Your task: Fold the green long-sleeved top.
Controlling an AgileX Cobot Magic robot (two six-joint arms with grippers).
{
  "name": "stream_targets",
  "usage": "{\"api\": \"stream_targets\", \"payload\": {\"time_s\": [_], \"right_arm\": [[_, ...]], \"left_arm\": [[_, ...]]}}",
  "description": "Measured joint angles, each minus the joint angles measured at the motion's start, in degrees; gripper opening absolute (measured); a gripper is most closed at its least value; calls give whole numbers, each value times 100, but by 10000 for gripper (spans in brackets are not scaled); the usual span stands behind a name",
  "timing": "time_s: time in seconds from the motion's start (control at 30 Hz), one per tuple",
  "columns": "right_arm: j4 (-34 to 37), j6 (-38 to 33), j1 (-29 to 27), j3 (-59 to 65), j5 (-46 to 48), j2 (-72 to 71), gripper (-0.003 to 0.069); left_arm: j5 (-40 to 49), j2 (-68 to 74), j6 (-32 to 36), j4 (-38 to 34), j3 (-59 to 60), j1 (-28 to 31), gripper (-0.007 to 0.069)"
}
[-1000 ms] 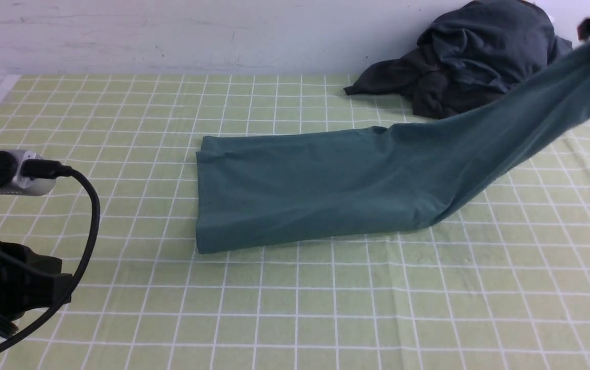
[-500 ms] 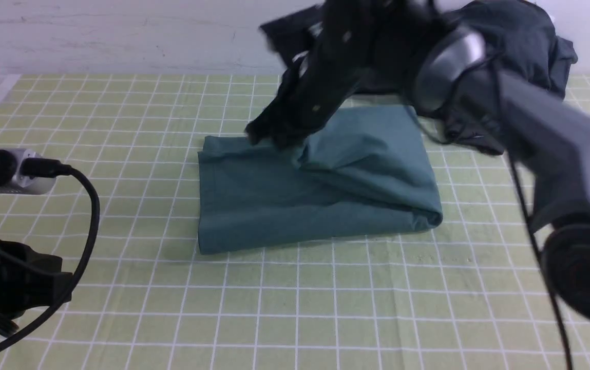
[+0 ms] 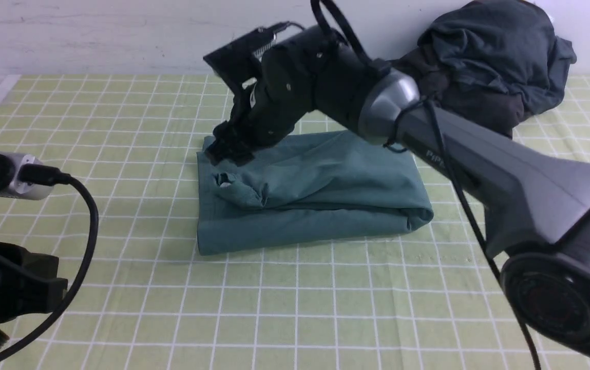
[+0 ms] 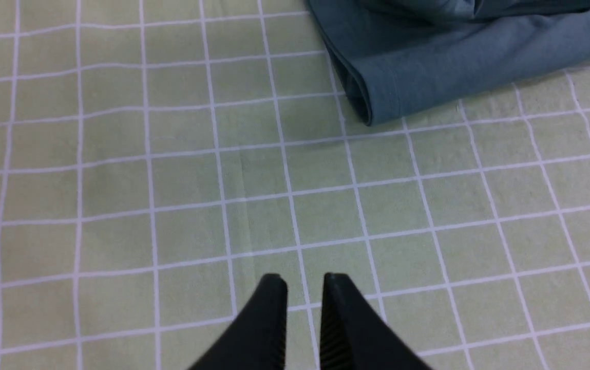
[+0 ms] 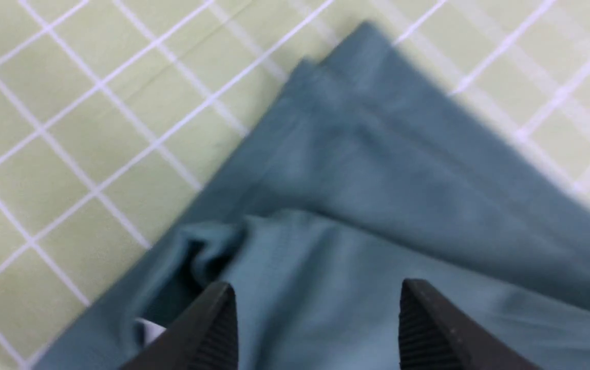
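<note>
The green long-sleeved top point(image 3: 320, 190) lies doubled over on the checked tablecloth, its fold at the right end and a bunched edge with a white label point(image 3: 221, 180) at the left end. My right gripper point(image 3: 225, 154) hovers just over that left end. In the right wrist view it point(image 5: 318, 285) stands open above the top point(image 5: 377, 205), gripping nothing. My left gripper point(image 4: 304, 278) is over bare cloth near the table's front left, short of the top's corner point(image 4: 377, 97). Its fingers are slightly apart with nothing between them.
A heap of dark charcoal and slate-grey garments point(image 3: 484, 56) sits at the back right against the wall. My right arm point(image 3: 479, 154) stretches diagonally across the right half of the table. The left wrist camera and its cable point(image 3: 87, 205) are at the front left.
My right gripper carried the top's raised right end across to the left, laid it over the rest, and opened, letting go. The left arm has barely moved.
</note>
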Motion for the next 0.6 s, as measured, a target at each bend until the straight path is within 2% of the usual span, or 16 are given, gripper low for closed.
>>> {"api": "stream_targets", "payload": {"time_s": [0.1,0.17,0.23,0.3,0.43,0.6], "right_arm": [[-279,0,-65,-168,411,-188,369],[-285,41,-255,-143,802,-230,287],[-161,80,-344,-84,908,-184,247],[320,80,-519,84,1014,45,149],[1652,-197,-448,221,747,572,23],[2520,-743,-66,227,-444,845,-11]], "left_arm": [[-23,-26,3,0,0,0,91],[-37,-28,3,-5,0,0,91],[-37,-28,3,-5,0,0,91],[-37,-28,3,-5,0,0,91],[-62,-28,3,-5,0,0,91],[-103,-28,3,-5,0,0,91]]}}
